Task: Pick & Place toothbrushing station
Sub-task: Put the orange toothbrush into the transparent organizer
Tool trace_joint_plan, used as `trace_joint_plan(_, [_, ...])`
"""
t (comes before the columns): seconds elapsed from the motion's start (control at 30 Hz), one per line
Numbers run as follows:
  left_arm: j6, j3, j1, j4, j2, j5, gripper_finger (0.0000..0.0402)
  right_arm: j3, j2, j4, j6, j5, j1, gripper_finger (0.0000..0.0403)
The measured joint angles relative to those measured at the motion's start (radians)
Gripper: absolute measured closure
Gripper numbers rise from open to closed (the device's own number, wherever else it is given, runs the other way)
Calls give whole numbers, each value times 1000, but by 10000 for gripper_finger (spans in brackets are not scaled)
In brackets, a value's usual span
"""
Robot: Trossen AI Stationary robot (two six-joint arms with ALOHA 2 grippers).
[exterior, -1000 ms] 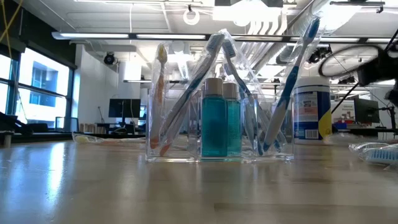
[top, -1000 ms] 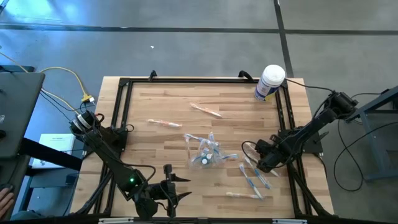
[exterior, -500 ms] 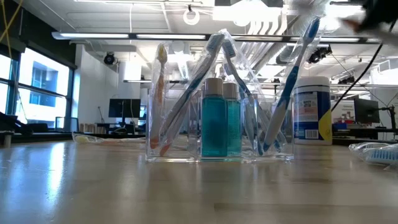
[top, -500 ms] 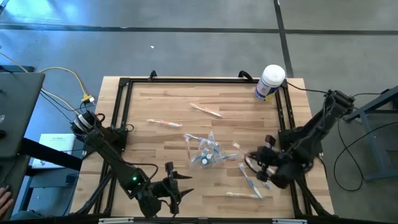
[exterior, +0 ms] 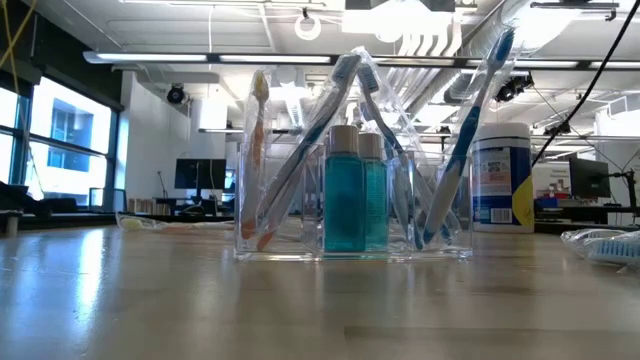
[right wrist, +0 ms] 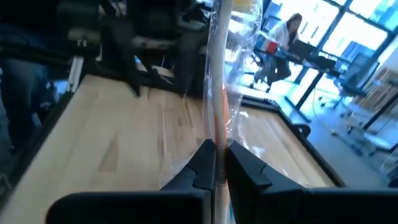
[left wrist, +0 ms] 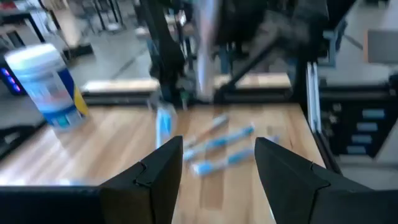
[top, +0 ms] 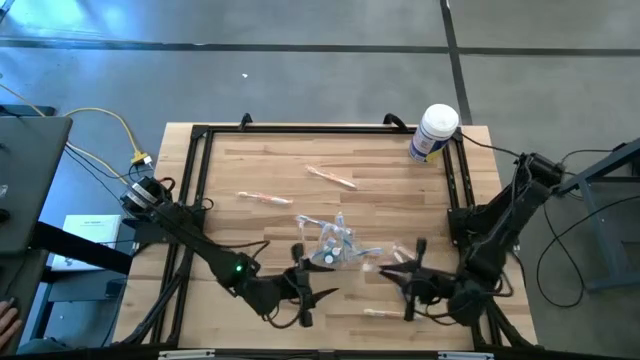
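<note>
My left gripper (top: 320, 292) hangs high near the table's front edge, jaws spread wide with nothing in them, just in front of the toothbrushing station (top: 332, 244). The station stands upright on the wood about mid-table, a little toward the front. In the low view it (exterior: 350, 200) holds upright toothbrushes and teal bottles. My right gripper (right wrist: 216, 155) is raised on the other side of the station, pointing toward it. Its jaws are clenched on a wrapped toothbrush (right wrist: 219, 93) with an orange stem, which stands up between my fingers. My two grippers are near each other, with only a narrow strip of wood between them. A black frame (top: 197, 190) rims the tabletop. The white tub (top: 435, 133) sits at the far right corner, against that rim and well apart from the station. Loose toothbrushes lie on the far half (top: 330, 177) and by the front right edge (top: 395, 313). Bare wood (top: 240, 160) lies at the far left. A person (right wrist: 289, 30) sits in the room beyond.
</note>
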Motion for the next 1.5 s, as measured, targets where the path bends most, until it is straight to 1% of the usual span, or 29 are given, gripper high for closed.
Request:
trace_joint_plan(0.1, [50,1,26,42,3,11,209,-1,45,91,-92,-34,-30,390])
trace_joint_plan(0.23, [83,1,52,78,3,124,209,0,92,181,-165,-35,-77,390])
trace_joint_plan(0.27, [82,1,58,81,3,135,209,0,102,200,-176,-37,-88,390])
trace_joint_plan(0.33, [79,1,66,90,3,138,209,0,111,237,-199,-70,-116,390])
trace_joint_plan(0.43, [79,1,78,103,3,138,209,0,126,274,-225,-168,-151,390])
trace_joint_plan(0.53, [88,1,86,126,3,138,209,0,138,310,-235,-237,-177,390])
trace_joint_plan(0.7, [137,1,89,178,3,138,209,0,147,313,-235,-293,-204,390])
trace_joint_plan(0.83, [151,1,89,185,3,138,211,0,146,309,-231,-299,-211,390])
trace_joint_plan(0.9, [151,1,88,184,3,138,221,0,146,309,-233,-298,-210,390])
trace_joint_plan(1.0, [151,1,88,190,11,132,255,0,146,308,-233,-297,-210,390])
trace_joint_plan(1.17, [134,1,88,192,25,113,339,0,146,289,-217,-301,-211,390])
trace_joint_plan(1.23, [132,1,87,189,25,106,376,0,146,283,-205,-325,-212,385])
trace_joint_plan(1.27, [134,1,87,188,25,105,385,0,145,280,-202,-338,-212,380])
trace_joint_plan(1.37, [133,1,76,191,26,108,389,0,145,271,-203,-377,-213,357])
trace_joint_plan(1.5, [139,1,65,199,26,99,390,0,145,264,-210,-401,-213,308])
